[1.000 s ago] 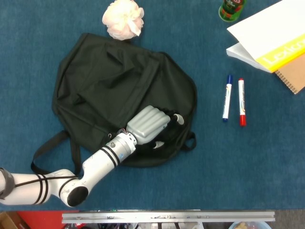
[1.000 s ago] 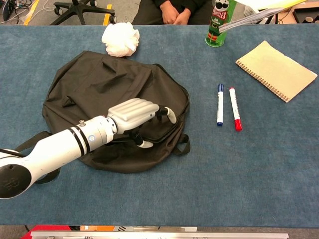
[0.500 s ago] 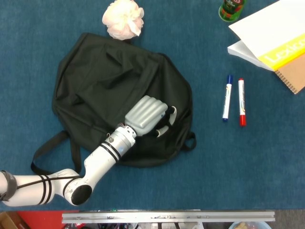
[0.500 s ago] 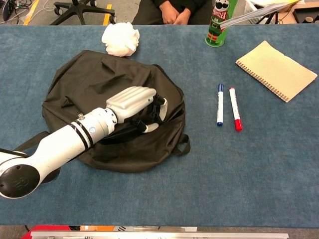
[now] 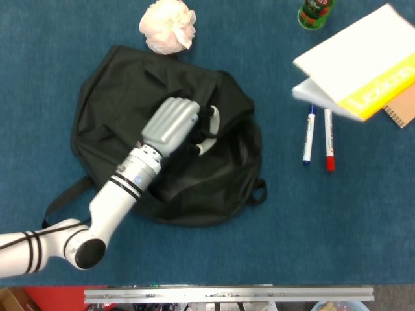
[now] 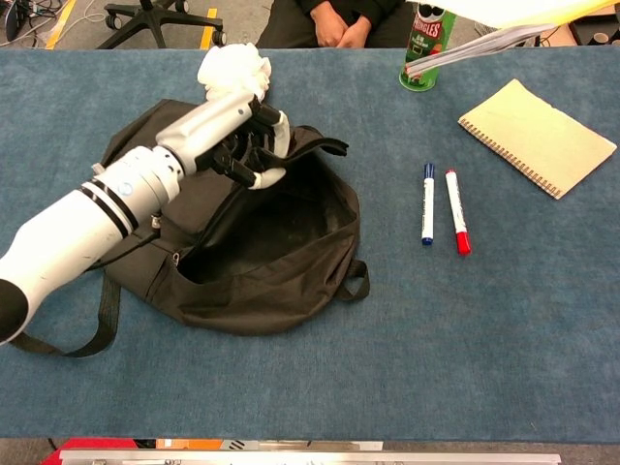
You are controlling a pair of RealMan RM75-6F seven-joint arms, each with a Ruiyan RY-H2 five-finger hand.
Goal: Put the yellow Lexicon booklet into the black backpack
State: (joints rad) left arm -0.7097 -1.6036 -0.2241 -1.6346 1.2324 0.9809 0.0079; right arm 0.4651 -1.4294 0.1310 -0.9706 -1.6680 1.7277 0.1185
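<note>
Change: since a second ago the left hand [image 5: 174, 125] has risen and pulled back toward the far side of the backpack [image 5: 123, 103], taking the upper flap with it, so the mouth now gapes open; the booklet [image 5: 363, 65] has shifted left and now hangs over the tops of the two pens
Left hand: fingers curled around the edge of the flap [image 6: 308, 147], gripping the fabric and holding it lifted off the rest of the bag
Right hand: neither view shows it, so its state cannot be told
Backpack: black, lying flat on the blue surface [image 5: 214, 259]; in the chest view the dark inside [image 6: 281, 237] shows between the raised flap and the lower rim; a strap [image 6: 68, 334] loops out at its near left, a small loop [image 6: 356, 281] at its near right
Booklet: white cover with a yellow band along one edge, blurred, up in the air at the upper right, well apart from the backpack; what carries it is out of view
Pens: blue-capped one [image 5: 308, 139] and red-capped one [image 5: 329, 144] side by side, right of the backpack
Notebook: tan, spiral-bound [image 6: 538, 136], at the far right
Can: green [image 6: 422, 44], at the far edge
White puff: [image 5: 167, 24] touching the far edge of the backpack
</note>
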